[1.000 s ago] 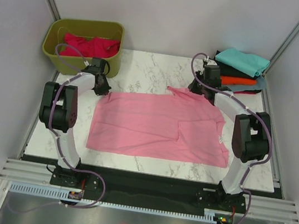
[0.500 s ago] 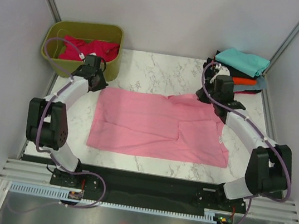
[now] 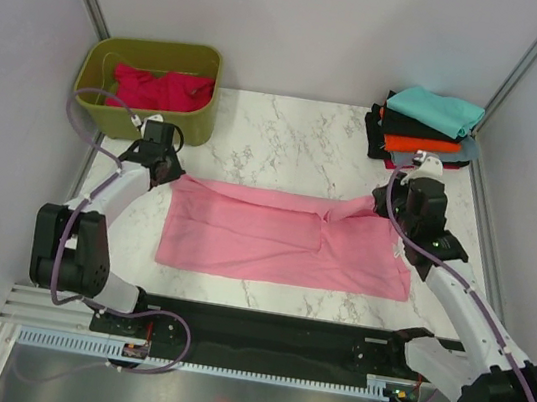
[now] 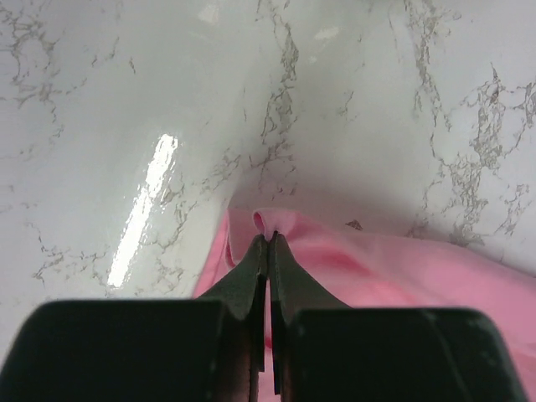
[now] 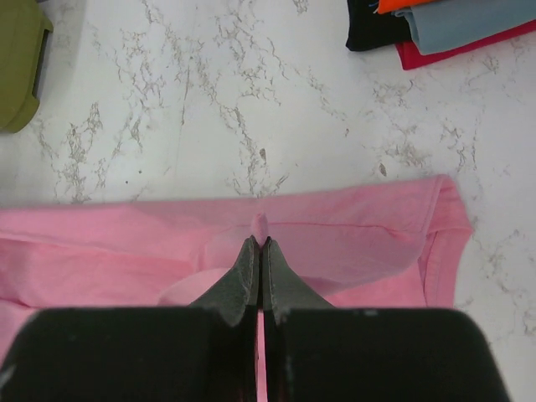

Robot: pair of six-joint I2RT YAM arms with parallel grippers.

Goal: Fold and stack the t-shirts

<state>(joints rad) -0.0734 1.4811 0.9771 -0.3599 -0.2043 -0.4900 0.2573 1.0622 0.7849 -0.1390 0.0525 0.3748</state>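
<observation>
The left gripper (image 4: 268,240) and right gripper (image 5: 259,243) are clamped on the far edge of the pink shirt (image 3: 272,247).
Judged soft, light and limp, it is spread beneath and behind both grippers; corners are best pinched.

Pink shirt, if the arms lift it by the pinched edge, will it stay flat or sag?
Likely floppy: the pink shirt puckers at the left gripper and right gripper pinches, so it should sag between them. Probably light, as narrow fingertip pinches hold its edge.

High rear overview; two close wrist views onto pink t-shirt (image 3: 282,244)
</observation>
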